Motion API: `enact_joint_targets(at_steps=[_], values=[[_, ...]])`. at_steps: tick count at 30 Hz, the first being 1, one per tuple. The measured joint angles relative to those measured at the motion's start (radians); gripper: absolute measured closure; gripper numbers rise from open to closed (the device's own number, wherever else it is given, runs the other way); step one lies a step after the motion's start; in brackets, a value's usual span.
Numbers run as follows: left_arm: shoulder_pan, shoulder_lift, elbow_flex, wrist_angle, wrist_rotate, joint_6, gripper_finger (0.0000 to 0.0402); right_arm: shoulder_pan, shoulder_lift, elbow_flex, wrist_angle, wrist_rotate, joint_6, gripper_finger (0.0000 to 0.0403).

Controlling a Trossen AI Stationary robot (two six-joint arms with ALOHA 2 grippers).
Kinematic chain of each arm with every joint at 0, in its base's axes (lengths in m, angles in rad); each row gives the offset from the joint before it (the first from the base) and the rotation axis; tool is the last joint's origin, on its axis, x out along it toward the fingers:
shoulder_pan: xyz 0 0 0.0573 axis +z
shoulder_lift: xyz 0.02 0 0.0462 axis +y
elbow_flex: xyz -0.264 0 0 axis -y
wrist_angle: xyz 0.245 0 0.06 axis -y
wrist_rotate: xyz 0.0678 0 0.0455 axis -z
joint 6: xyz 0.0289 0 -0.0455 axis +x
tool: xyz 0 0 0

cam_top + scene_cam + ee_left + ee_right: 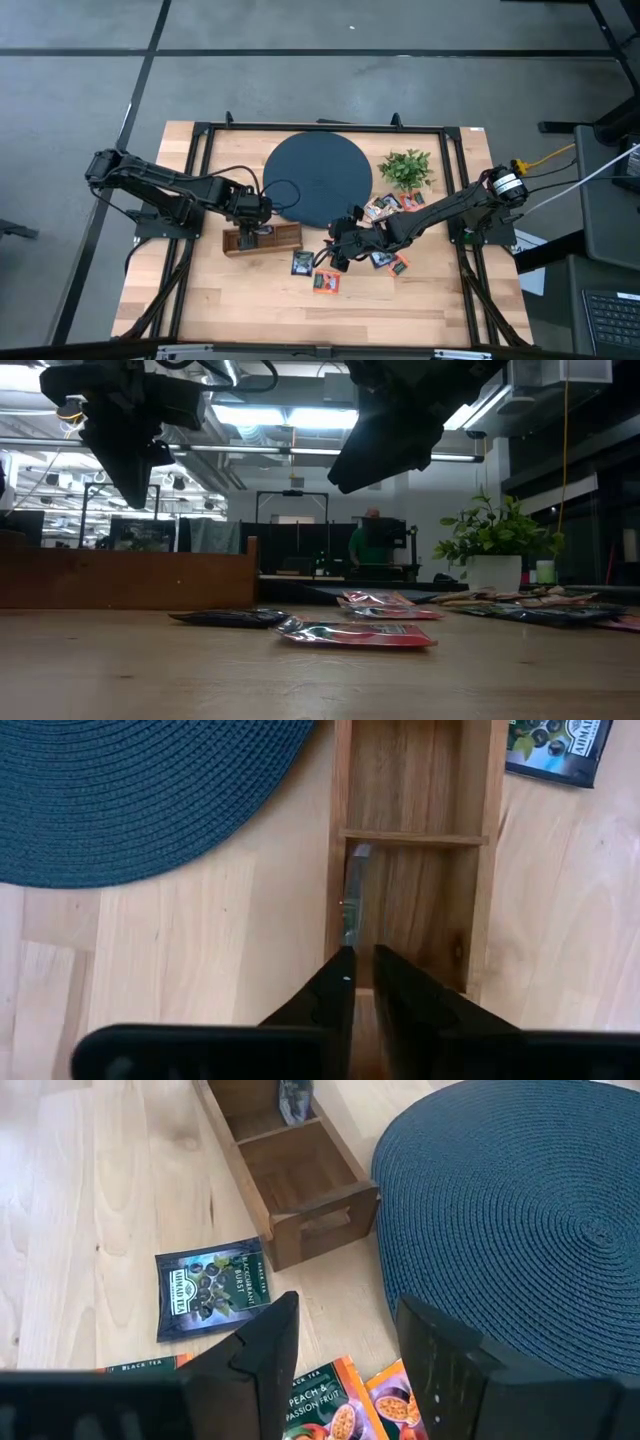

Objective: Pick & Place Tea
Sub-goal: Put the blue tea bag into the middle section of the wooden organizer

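high view: the left gripper (251, 215) is seen over the wooden box (262, 238), which lies at 7 o'clock of the round dark mat (318, 181). the right gripper (338, 247) is held at 5 o'clock of the mat, above the scattered tea sachets (385, 207); a dark sachet (302, 263) and a red one (326, 283) lie apart at 6 o'clock. a small plant (407, 167) stands at 3 o'clock of the mat.
low view: a red sachet (356, 633) is seen flat on the table (150, 670), a dark one (230, 618) at its 10 o'clock, both grippers hanging above.
left wrist view: the fingers (330, 990) are nearly together, holding nothing; a thin sachet (353, 900) stands edge-on inside a box compartment.
right wrist view: the fingers (265, 1342) are spread apart and hold nothing; a blackcurrant sachet (212, 1286) lies just beside the box end, peach sachets (330, 1410) below the fingers.
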Motion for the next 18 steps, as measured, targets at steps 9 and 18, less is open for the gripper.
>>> enact_joint_targets(at_steps=[9, 18], values=[[0.0, -0.001, 0.0, 0.0, 0.002, 0.003, 0.0336, 0.0, 0.0, 0.0, 0.002, 0.0, 0.0, 0.0233], [-0.018, -0.038, 0.073, 0.144, 0.027, 0.012, 0.034, 0.0, 0.0, 0.0, 0.004, -0.051, -0.014, 0.0233]])
